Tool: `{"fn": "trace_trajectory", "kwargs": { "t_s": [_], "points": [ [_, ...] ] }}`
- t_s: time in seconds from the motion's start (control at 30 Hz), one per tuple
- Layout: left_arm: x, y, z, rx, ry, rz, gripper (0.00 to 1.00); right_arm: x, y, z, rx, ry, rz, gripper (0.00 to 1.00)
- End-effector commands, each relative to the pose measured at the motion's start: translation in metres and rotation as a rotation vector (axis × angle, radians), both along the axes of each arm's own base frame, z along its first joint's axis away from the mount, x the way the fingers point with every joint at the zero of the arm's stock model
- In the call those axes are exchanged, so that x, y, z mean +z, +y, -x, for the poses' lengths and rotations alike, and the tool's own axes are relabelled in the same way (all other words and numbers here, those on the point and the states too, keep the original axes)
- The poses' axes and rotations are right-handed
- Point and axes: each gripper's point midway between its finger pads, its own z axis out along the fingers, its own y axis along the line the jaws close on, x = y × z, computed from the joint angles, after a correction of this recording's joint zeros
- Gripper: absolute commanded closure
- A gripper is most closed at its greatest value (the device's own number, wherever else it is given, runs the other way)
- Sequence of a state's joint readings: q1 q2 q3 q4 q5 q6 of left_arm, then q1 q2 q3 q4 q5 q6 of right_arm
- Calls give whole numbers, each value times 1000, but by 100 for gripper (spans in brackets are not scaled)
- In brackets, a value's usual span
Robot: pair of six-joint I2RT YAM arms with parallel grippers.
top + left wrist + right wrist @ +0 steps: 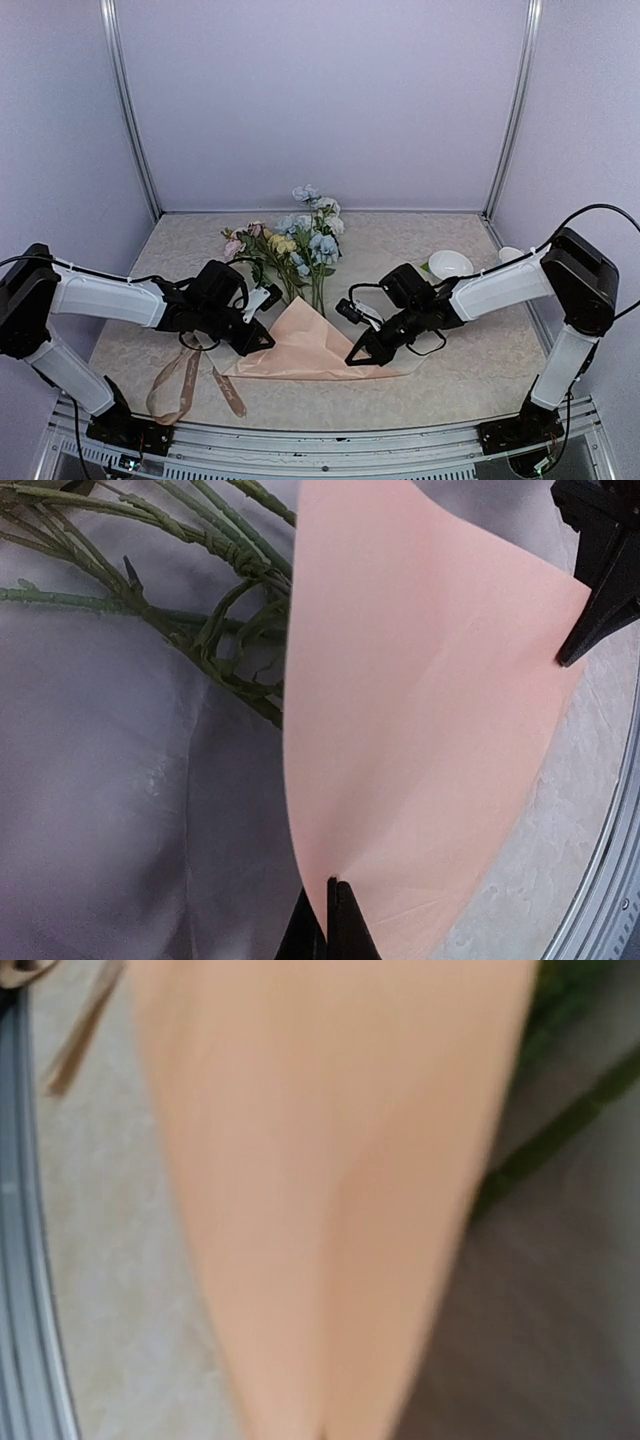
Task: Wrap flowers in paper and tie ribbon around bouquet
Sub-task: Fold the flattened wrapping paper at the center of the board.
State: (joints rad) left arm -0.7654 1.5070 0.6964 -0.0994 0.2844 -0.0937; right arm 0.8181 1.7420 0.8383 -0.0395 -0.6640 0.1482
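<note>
left hand [331,890] pinching paper [420,730], right hand [353,360] closed at edge

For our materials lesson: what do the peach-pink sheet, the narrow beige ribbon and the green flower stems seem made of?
Peach-pink sheet: looks like thin matte paper, curving smoothly with soft creases. Narrow beige ribbon: probably soft fabric, lying in limp loops. Green flower stems: possibly plastic, given even colour and knobbly joints; cannot be sure.

Lavender walls [320,100], metal corner posts [130,110], mottled beige tabletop [450,360].
</note>
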Motion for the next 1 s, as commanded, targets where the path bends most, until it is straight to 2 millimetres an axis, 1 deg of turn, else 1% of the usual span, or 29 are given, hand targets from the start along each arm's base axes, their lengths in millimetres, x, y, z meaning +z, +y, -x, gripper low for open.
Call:
{"fn": "trace_trajectory", "kwargs": {
  "t_s": [0.0, 0.13, 0.23, 0.3, 0.37, 0.4, 0.47, 0.53, 0.57, 0.63, 0.7, 0.77, 0.8, 0.83, 0.87, 0.9, 0.97],
  "points": [
    [-2, 2, -10, 31, 6, -27, 100, -23, -9, -1, -72, 50, 80, 100],
    [-13, 10, -20, 93, 32, -77, 100, -31, -8, -7, -117, 84, 110, 100],
    [-22, 21, -30, 149, 44, -154, 100, -38, -13, -14, -172, 83, 154, 100],
    [-25, 19, -27, 124, 56, -171, 100, -39, -13, -16, -184, 84, 161, 100],
    [-26, 17, -22, 98, 54, -185, 84, -38, -13, -17, -190, 83, 164, 100],
    [-24, 18, -23, 104, 49, -194, 77, -38, -13, -17, -194, 82, 168, 100],
    [-16, 22, -28, 137, 29, -207, 69, -37, -13, -19, -200, 82, 171, 100],
    [2, 23, -36, 184, -19, -209, 58, -35, -13, -19, -202, 84, 171, 100],
    [13, 21, -39, 196, -58, -216, 54, -35, -12, -19, -203, 86, 171, 100],
    [35, 7, -32, 158, -158, -243, 48, -37, -12, -19, -204, 92, 180, 100],
    [52, -10, -19, 110, -236, -253, 44, -39, -12, -19, -202, 98, 183, 100],
    [62, -21, -10, 87, -239, -240, 44, -39, -9, -18, -197, 106, 178, 100],
    [63, -28, -5, 73, -218, -219, 46, -39, -8, -17, -194, 108, 175, 100],
    [60, -35, 0, 51, -193, -190, 51, -39, -6, -18, -192, 109, 171, 100],
    [52, -42, 6, 26, -165, -169, 57, -38, -5, -18, -189, 109, 165, 100],
    [36, -45, 10, 9, -128, -177, 63, -38, -4, -19, -191, 108, 163, 100],
    [13, -48, 16, -3, -61, -212, 74, -39, -4, -20, -197, 113, 170, 100]
  ]
}}
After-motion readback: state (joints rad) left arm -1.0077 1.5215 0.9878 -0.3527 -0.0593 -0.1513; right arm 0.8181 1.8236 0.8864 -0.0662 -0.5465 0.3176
